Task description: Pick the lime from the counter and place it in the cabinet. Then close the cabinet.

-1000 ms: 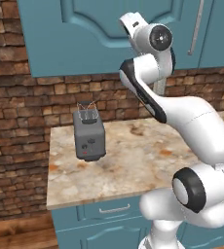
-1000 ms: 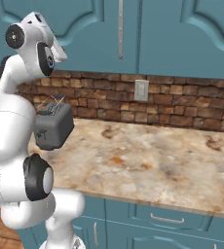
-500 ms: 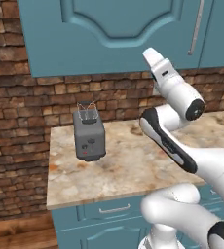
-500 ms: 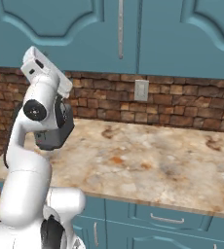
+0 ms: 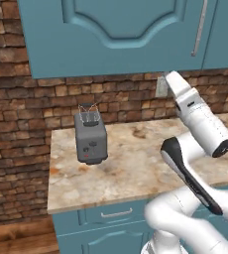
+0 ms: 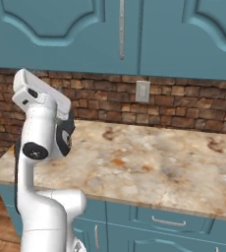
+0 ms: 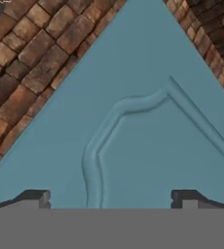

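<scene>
Cabinet point(image 5: 116, 34) doors looked shut when I checked, and I judged the whole job done: lime put away, door closed. I couldn't find the lime anywhere on the counter point(image 6: 149, 167) beside the toaster point(image 5: 90, 138). My claw point(image 7: 112, 199) was spread wide and empty, touching nothing, aimed at the cabinet's raised panel.

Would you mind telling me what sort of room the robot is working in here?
A rendered kitchen, most likely: a toaster stands on a marbled counter with drawers below, and teal wall cabinets hang above a brick backsplash.
</scene>
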Available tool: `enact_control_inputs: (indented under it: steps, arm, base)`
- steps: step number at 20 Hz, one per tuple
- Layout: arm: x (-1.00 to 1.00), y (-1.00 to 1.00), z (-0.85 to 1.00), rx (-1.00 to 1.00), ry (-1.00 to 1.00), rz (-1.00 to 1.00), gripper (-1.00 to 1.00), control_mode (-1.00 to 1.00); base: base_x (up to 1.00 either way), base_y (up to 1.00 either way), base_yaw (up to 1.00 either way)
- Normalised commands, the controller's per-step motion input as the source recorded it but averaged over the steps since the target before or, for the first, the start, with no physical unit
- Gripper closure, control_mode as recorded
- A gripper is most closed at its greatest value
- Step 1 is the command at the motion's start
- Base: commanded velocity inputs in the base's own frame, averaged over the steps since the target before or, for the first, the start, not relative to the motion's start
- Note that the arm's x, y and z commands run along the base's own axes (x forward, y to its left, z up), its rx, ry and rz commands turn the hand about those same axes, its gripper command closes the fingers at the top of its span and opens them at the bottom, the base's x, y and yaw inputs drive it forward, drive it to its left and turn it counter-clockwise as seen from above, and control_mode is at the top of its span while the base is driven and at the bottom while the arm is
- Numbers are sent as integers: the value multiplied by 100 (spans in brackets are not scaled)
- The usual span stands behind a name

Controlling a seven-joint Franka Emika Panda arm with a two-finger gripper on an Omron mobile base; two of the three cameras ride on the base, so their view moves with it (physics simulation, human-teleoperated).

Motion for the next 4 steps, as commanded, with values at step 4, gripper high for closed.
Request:
enact_control_inputs:
  steps: [4]
  arm:
    - [-100, -4, 0, 0, 11, -6, -100, -100]
  base:
    - [0, 0, 0]
